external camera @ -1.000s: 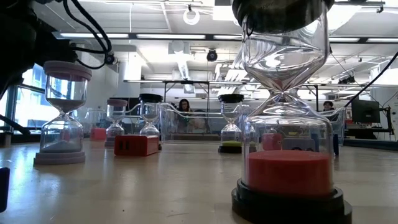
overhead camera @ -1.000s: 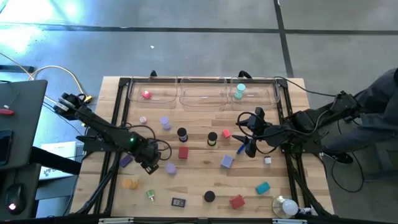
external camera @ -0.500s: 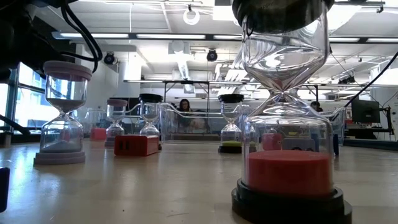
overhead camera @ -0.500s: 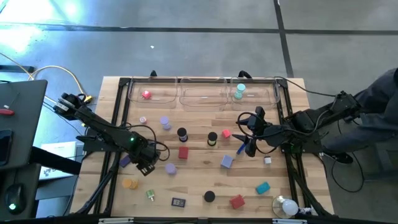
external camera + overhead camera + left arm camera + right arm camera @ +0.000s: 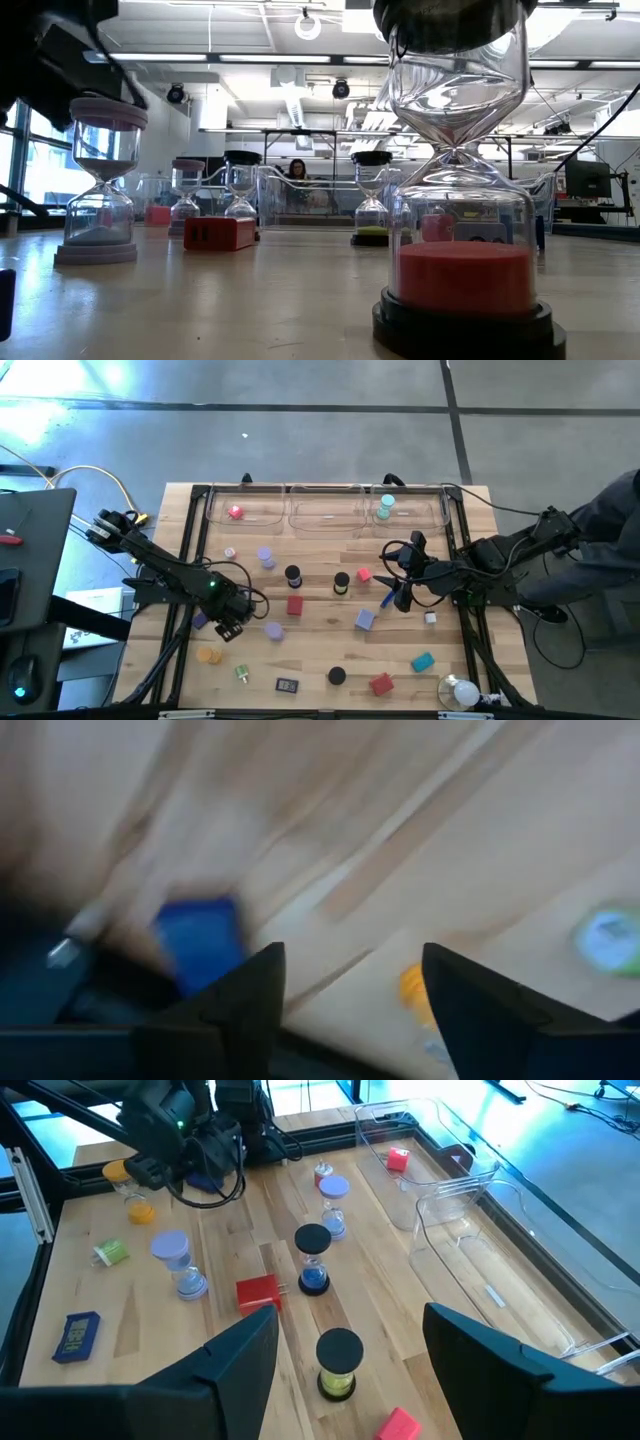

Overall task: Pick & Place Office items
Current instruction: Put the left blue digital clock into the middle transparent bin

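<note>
– Left gripper [image 5: 228,628]: report status and the change since one second ago.

– Its fingers [image 5: 240,985] now stand spread, wider than a second ago, with nothing between them. The gripper has shifted a short way toward the left edge of the table [image 5: 320,650], away from the lavender-capped sand timer [image 5: 272,628], which stands upright and apart from it.

– Meaning for the task?

– Judgement: the left arm is preparing the next pick. No item is held, and none is on its way to the clear trays [image 5: 325,515] at the far side.

– Where is the target relative to the gripper?

– The likely target, a dark blue block [image 5: 202,620], lies flat on the table just beside the gripper, on its outer side. In the left wrist view the block sits beyond one finger, not in the gap. The gripper must therefore be centred over the block before closing.

– Right arm?

– The right gripper [image 5: 400,596] waits over the right half of the table, fingers apart and empty, with a blue stick [image 5: 386,600] just beside it.
</note>
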`<control>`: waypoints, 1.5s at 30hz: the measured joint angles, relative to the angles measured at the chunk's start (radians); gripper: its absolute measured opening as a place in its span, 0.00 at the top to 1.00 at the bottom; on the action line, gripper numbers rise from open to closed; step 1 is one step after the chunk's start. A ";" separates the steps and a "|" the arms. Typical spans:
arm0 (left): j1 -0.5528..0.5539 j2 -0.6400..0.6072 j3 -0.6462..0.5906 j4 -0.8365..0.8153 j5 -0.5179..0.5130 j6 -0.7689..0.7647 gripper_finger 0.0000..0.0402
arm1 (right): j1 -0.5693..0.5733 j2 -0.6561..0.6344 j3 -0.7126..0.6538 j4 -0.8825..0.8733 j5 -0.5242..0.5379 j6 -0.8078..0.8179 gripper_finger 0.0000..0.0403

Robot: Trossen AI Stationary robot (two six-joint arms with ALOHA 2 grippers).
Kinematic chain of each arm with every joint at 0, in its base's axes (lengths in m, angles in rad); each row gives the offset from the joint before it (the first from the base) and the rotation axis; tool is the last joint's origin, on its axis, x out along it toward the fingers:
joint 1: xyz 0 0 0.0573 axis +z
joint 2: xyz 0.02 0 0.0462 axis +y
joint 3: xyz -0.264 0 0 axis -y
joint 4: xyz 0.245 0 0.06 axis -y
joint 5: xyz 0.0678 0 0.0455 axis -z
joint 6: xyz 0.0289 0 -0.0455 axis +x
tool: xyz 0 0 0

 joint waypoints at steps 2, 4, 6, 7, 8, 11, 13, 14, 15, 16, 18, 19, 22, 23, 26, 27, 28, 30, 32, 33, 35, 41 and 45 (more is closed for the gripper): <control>-0.004 0.000 0.000 -0.085 0.019 -0.011 0.40 | 0.000 0.000 0.000 0.000 0.000 0.000 0.41; -0.018 0.000 0.000 -0.126 -0.004 -0.038 0.40 | 0.000 0.000 0.000 0.001 0.000 0.000 0.41; -0.035 0.000 0.000 -0.123 -0.054 -0.046 0.40 | 0.000 0.000 0.000 0.003 0.000 0.002 0.41; -0.044 0.000 0.000 -0.121 -0.074 -0.047 0.40 | 0.000 0.000 0.000 0.003 0.000 0.005 0.41; -0.051 0.000 0.000 -0.115 -0.089 -0.048 0.40 | 0.000 0.000 0.000 0.004 -0.001 0.008 0.41; -0.062 0.000 0.000 -0.104 -0.109 -0.053 0.40 | 0.000 0.000 0.000 0.010 -0.004 0.008 0.41; -0.074 0.000 -0.006 -0.105 -0.122 -0.066 0.40 | -0.001 0.000 0.000 0.013 -0.003 0.008 0.41; -0.081 0.000 -0.009 -0.105 -0.136 -0.081 0.40 | -0.004 0.000 0.000 0.017 -0.003 0.008 0.41; -0.088 0.000 -0.012 -0.106 -0.145 -0.096 0.40 | -0.009 0.000 0.000 0.019 -0.005 0.008 0.41; -0.096 0.000 -0.014 -0.107 -0.158 -0.109 0.40 | -0.015 0.000 0.000 0.017 -0.007 0.008 0.41; -0.116 0.000 -0.015 -0.105 -0.183 -0.128 0.40 | -0.029 0.000 0.000 0.018 -0.025 0.008 0.41; -0.128 0.000 -0.015 -0.106 -0.197 -0.132 0.40 | -0.035 0.000 0.000 0.017 -0.035 0.008 0.41; -0.160 0.000 -0.015 -0.109 -0.251 -0.125 0.40 | -0.047 0.000 0.000 0.017 -0.060 0.008 0.41; -0.168 0.000 -0.015 -0.114 -0.257 -0.107 0.40 | -0.047 0.000 0.000 0.017 -0.061 0.008 0.41; -0.171 0.000 -0.016 -0.117 -0.198 -0.034 0.40 | -0.047 0.000 0.000 0.017 -0.068 0.008 0.41; -0.171 0.000 -0.015 -0.116 -0.164 -0.030 0.40 | -0.047 0.000 0.000 0.017 -0.068 0.008 0.41; -0.171 0.000 -0.016 -0.117 -0.152 -0.046 0.40 | -0.047 0.000 0.000 0.017 -0.069 0.008 0.41; -0.176 0.000 -0.016 -0.110 -0.186 -0.093 0.40 | -0.047 0.000 0.000 0.018 -0.069 0.022 0.41; -0.186 -0.004 -0.016 -0.091 -0.206 -0.075 0.40 | -0.047 0.000 0.000 0.022 -0.069 0.037 0.41; -0.191 -0.006 -0.015 -0.081 -0.188 -0.033 0.40 | -0.048 0.000 0.000 0.027 -0.069 0.045 0.41; -0.193 -0.012 -0.015 -0.064 -0.171 0.016 0.40 | -0.055 0.000 0.000 0.037 -0.071 0.057 0.41; -0.188 -0.074 -0.015 -0.115 -0.208 -0.047 0.40 | -0.069 0.000 0.000 0.043 -0.077 0.058 0.41; -0.188 -0.155 -0.016 -0.131 -0.290 -0.072 0.40 | -0.069 0.013 0.000 0.052 -0.077 0.060 0.41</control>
